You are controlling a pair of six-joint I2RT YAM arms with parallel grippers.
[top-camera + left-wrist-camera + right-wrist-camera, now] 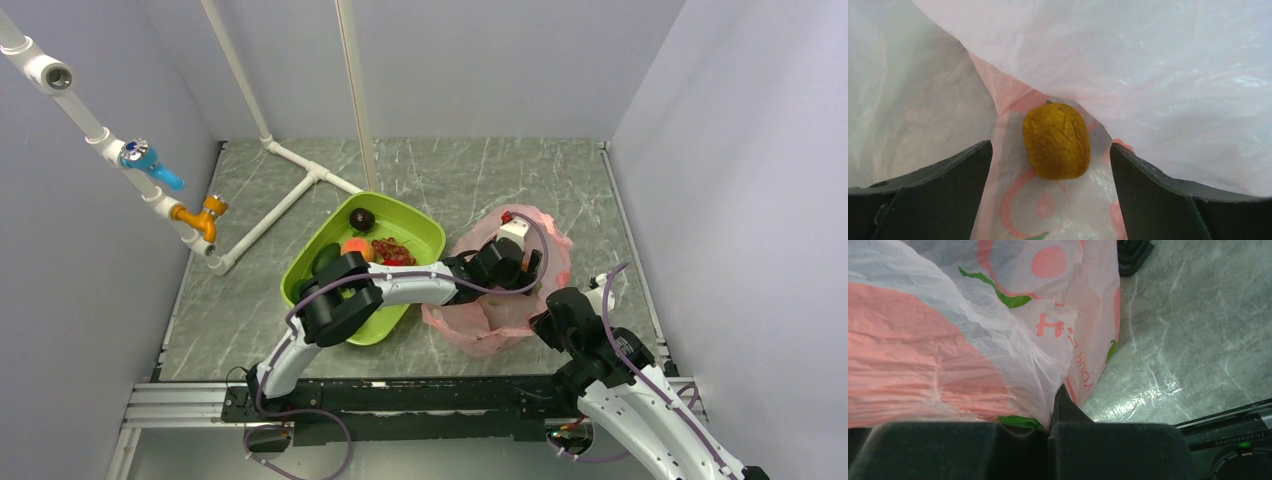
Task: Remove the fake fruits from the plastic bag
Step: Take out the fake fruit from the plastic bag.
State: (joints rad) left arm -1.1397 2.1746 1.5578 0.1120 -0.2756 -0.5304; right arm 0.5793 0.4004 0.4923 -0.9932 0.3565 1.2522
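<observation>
The pink plastic bag (505, 305) lies right of the green tray. My left gripper (505, 262) reaches into its mouth. In the left wrist view the left gripper (1050, 200) is open inside the bag (1158, 65), and a yellow-brown oval fake fruit (1055, 140) lies on the bag film just ahead of the fingertips, untouched. My right gripper (548, 322) is shut on the bag's near right edge. The right wrist view shows its fingers (1068, 415) pinching the film (948, 340). In the tray lie a dark avocado (362, 219), an orange peach (355, 248) and red grapes (392, 250).
The lime-green tray (425, 222) stands left of the bag, partly under my left arm. A white pipe frame (290, 195) with valves runs along the back left. Grey walls close in the marble table (560, 180). The arms' rail (400, 395) lies along the near edge.
</observation>
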